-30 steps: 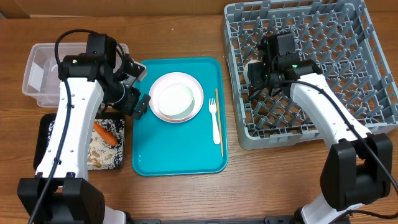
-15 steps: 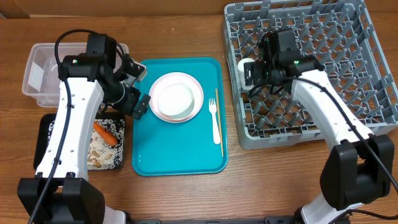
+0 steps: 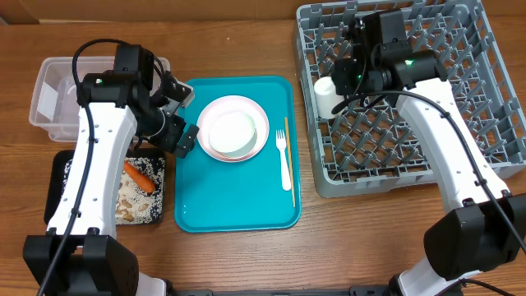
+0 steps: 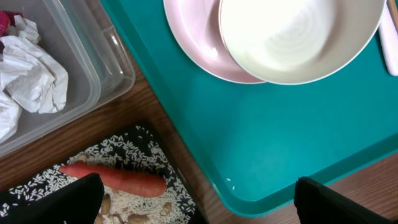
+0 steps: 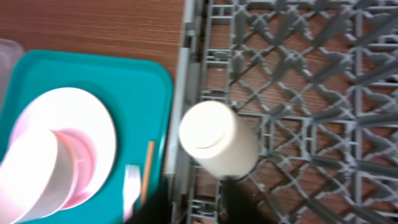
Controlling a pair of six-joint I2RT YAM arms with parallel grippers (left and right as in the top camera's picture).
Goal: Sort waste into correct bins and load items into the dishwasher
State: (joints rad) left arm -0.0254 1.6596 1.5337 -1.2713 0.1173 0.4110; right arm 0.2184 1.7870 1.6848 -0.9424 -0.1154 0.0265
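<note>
Sitting in the rack (image 3: 374, 182) is one cup (image 3: 326, 93); left gripper (image 3: 184, 117) gapes empty, right gripper (image 3: 353, 78) unclear.

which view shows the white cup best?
Right wrist: the white cup fills mid-frame, standing in the grey rack by its side wall. Overhead shows the cup small at the rack's edge. Left wrist misses it.

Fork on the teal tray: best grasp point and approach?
Mid-handle of the fork, straight down from above, pinching across its narrow width. It lies flat; the wooden stick lies close alongside, so a side approach looks blocked.
</note>
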